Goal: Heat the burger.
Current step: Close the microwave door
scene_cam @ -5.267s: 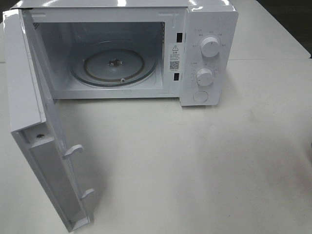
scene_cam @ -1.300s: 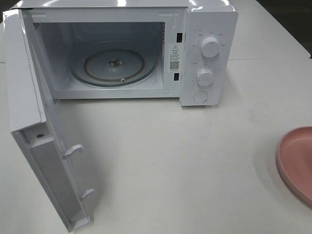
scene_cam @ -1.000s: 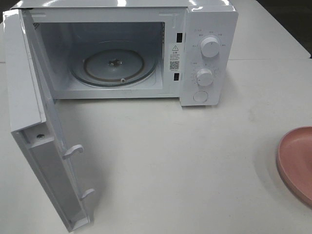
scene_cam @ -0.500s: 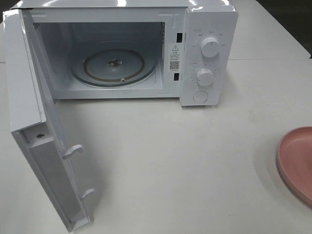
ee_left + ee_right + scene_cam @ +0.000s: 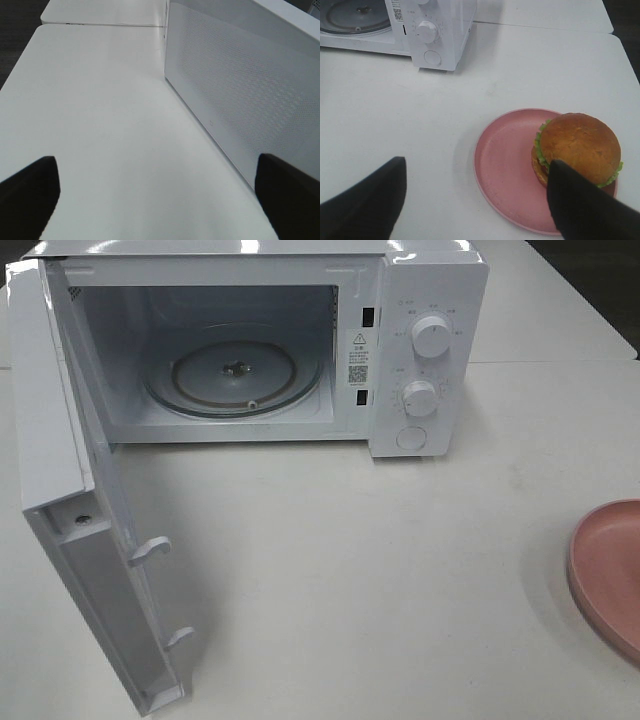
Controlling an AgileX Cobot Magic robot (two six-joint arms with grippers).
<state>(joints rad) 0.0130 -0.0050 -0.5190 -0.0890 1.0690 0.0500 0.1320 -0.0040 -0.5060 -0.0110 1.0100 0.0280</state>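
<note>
Your microwave (image 5: pixel 300 340) sits at the back of the white table (image 5: pixel 400 570), door (image 5: pixel 80 500) swung fully open toward the left side of the high view. The glass turntable (image 5: pixel 235 370) inside is bare. Two dials (image 5: pixel 431 336) and a round button (image 5: pixel 411 438) are on the control panel at the right.

The burger (image 5: pixel 580 150) is on the pink plate (image 5: pixel 505 165), off toward one edge of it rather than centred. The plate is on the table, well apart from the microwave, on the control-panel side; in the high view you only get the plate's rim at the right edge, and the burger itself is out of frame there.

Your right gripper (image 5: pixel 475 200) has its fingers (image 5: pixel 370 200) spread wide and holds nothing. One finger overlaps the burger's edge in the wrist view; I can't tell whether it touches.

Your left gripper (image 5: pixel 160 192) is also spread wide with nothing in it, over bare table beside the door's perforated outer face.
</note>
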